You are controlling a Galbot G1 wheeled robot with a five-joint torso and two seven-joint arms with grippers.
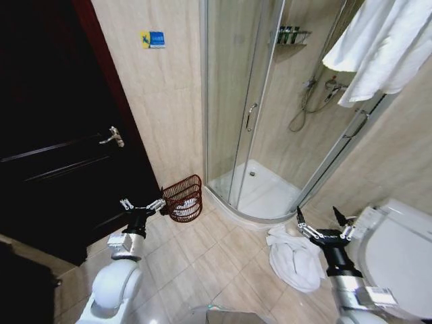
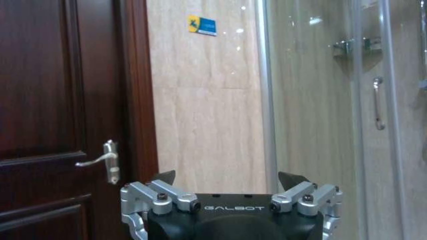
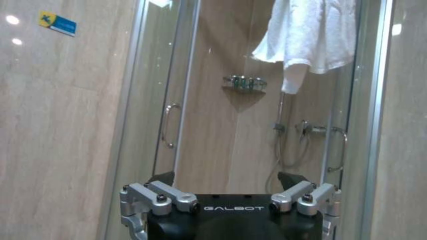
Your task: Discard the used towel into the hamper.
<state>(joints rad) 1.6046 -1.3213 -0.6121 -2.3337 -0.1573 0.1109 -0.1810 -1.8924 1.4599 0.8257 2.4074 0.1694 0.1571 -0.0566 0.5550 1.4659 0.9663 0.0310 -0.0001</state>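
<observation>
Approach step, nothing grasped yet. Crumpled white towel [image 1: 295, 258] lies on the tiled floor just beside right gripper [image 1: 325, 221], fingers spread wide, empty. Left gripper [image 1: 142, 204] likewise open, empty, just beside dark reddish-brown openwork hamper [image 1: 183, 198] against the wall. Next, probably: right gripper descends onto towel.

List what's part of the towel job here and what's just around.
Job: white towel on floor; hamper, white cloth already in it; right gripper, open above the towel; left gripper, open beside the hamper.
Around: hanging towel; toilet; shower door; dark door.
</observation>
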